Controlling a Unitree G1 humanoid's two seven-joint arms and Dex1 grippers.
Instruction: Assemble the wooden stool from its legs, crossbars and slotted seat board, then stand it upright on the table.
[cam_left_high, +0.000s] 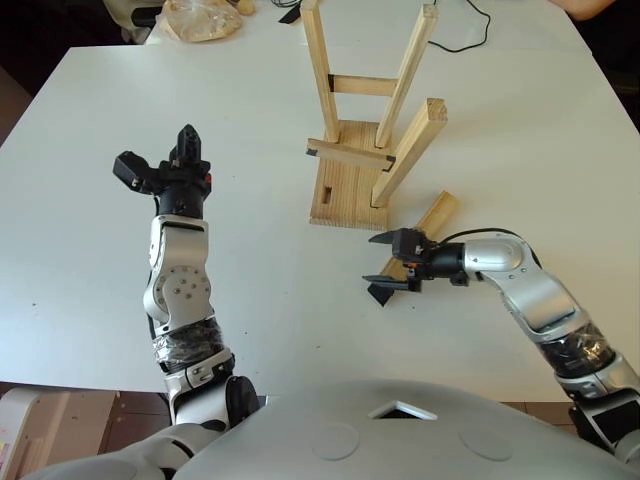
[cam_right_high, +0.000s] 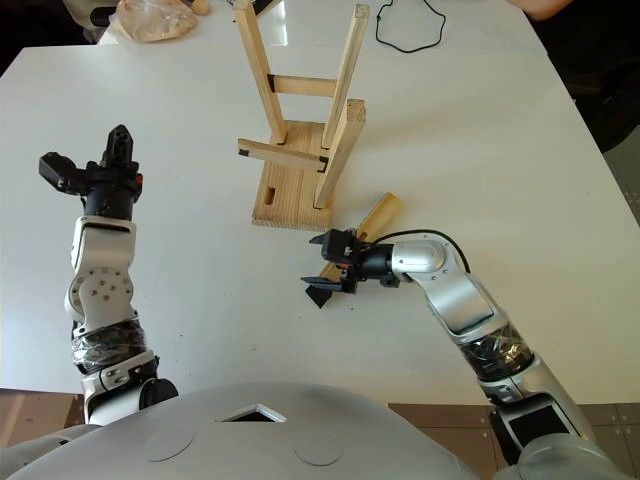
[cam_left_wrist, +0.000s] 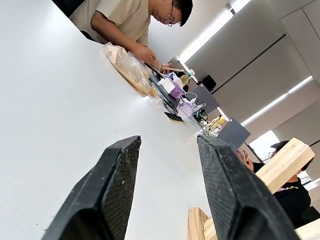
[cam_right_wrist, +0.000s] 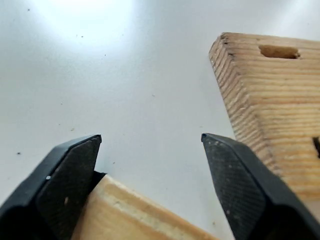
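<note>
**Wooden stool part-built, both claws apart**

Stool (cam_left_high: 352, 150) sits at 12 o'clock on the white table (cam_left_high: 80, 250), seat board (cam_left_high: 338, 192) down; loose leg (cam_left_high: 434, 216) at its 4 o'clock; right gripper (cam_right_wrist: 150, 139) spread wide beside that leg; left gripper (cam_left_wrist: 169, 141) parted, at 9 o'clock.

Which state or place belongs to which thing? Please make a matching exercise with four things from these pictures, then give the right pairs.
Things:
1. left end effector
2. right end effector
3. loose wooden piece
4. seat board

States or places:
A. flat on the table, legs standing up from it
B. open over one end of the loose piece
C. open, empty, away from the wood
D. lying on the table, to the robot's right of the board

Pairs: 1-C, 2-B, 3-D, 4-A
</note>
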